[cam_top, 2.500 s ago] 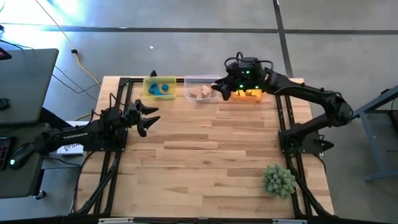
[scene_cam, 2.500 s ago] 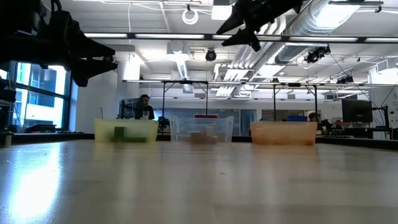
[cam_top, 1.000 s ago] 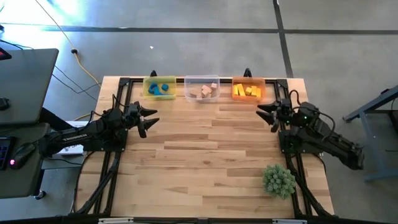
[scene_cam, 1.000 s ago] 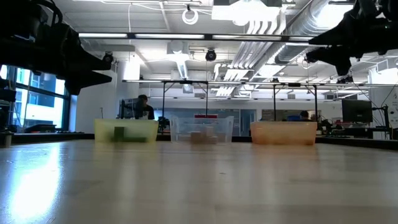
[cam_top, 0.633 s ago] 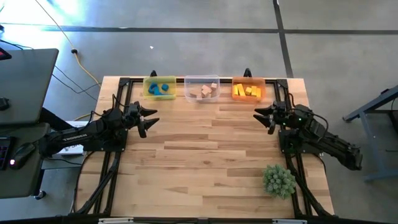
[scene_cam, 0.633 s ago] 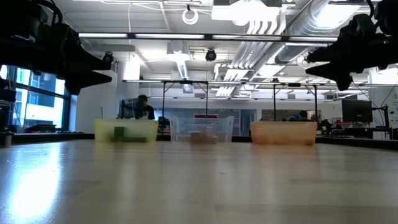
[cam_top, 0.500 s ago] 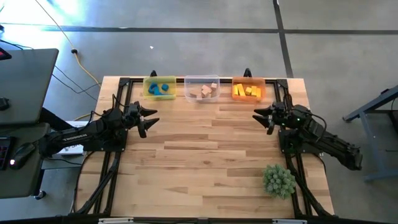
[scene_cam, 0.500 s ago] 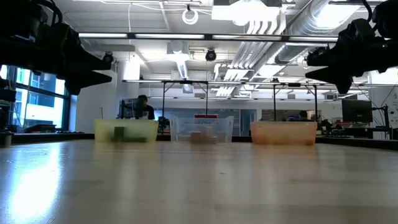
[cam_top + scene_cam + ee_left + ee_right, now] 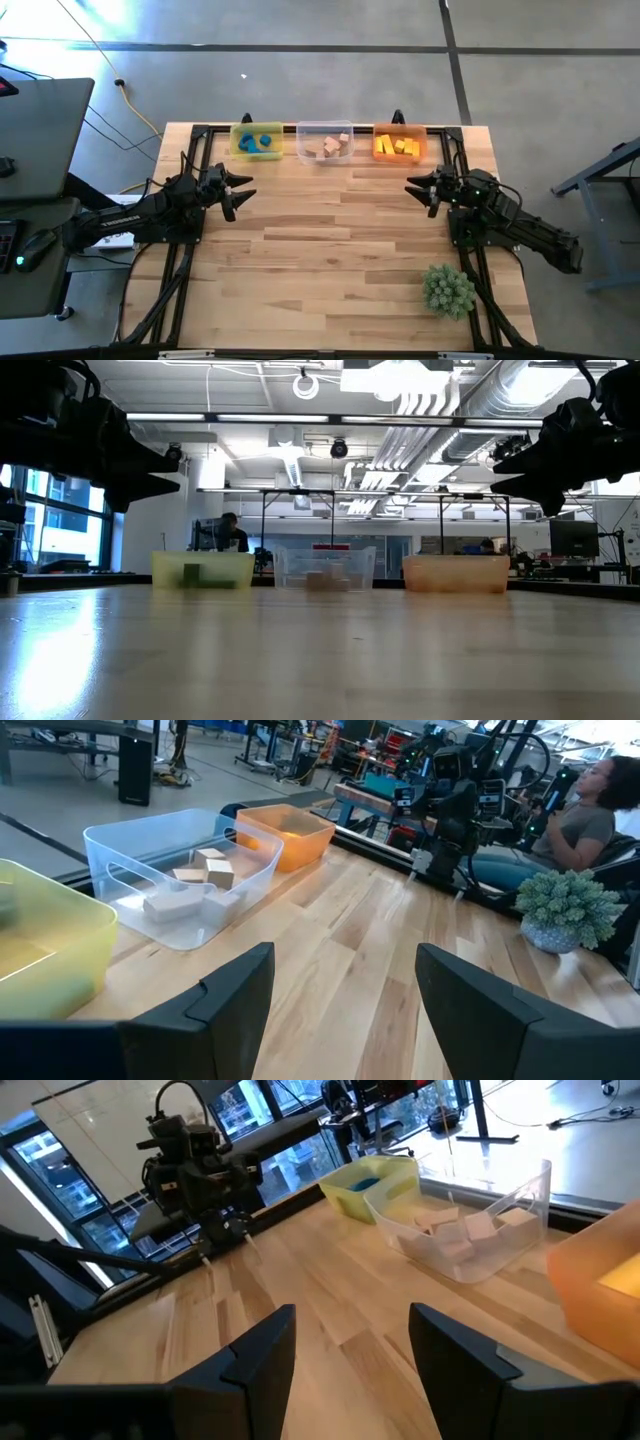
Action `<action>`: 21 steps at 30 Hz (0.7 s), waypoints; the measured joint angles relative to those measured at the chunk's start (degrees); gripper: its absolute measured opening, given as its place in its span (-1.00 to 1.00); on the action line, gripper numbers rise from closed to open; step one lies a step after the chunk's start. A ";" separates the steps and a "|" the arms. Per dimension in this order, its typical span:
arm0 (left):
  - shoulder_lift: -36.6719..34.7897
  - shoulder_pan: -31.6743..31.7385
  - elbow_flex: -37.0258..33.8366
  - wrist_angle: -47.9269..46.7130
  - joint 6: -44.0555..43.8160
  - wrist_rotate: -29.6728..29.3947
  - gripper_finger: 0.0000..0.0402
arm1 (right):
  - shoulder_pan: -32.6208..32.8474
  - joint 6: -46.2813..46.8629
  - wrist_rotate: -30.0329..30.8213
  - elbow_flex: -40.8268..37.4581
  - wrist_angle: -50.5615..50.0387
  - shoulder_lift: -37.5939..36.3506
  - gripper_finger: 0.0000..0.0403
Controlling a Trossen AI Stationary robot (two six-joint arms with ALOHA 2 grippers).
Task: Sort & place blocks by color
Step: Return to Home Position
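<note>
The blocks lie sorted in three bins along the table's far edge: blue blocks (image 9: 259, 142) in the yellow bin (image 9: 242, 131), tan blocks (image 9: 328, 148) in the clear bin (image 9: 310, 128), yellow blocks (image 9: 397, 148) in the orange bin (image 9: 418, 135). My left gripper (image 9: 246, 188) hovers open above the table's left side. My right gripper (image 9: 416, 188) hovers open above the right side, near the orange bin. In the left wrist view the tan blocks (image 9: 196, 877) show through the clear wall. In the right wrist view they (image 9: 462, 1230) show beside the yellow bin (image 9: 375, 1181).
A spiky green plant ball (image 9: 448, 289) stands at the table's near right corner. Black frame rails (image 9: 190, 180) run along the left and right edges. Bare wood (image 9: 330, 230) spreads between the two arms. A person (image 9: 580, 815) sits beyond the table's right side.
My right gripper has drifted slightly toward the table's left over the last second, staying open and level. Before that, it drew back from over the bins to the right side. The left arm has kept still.
</note>
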 joint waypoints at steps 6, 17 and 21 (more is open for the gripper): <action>0.00 0.00 0.00 0.00 0.00 0.00 0.17 | 0.00 1.79 0.28 0.00 -0.07 0.00 -0.09; 0.00 0.00 0.00 0.00 0.01 0.00 0.17 | 0.00 1.81 0.31 0.02 -0.09 0.00 -0.09; 0.00 0.00 0.00 0.00 0.01 0.00 0.17 | 0.02 1.81 0.31 0.02 -0.09 0.00 -0.09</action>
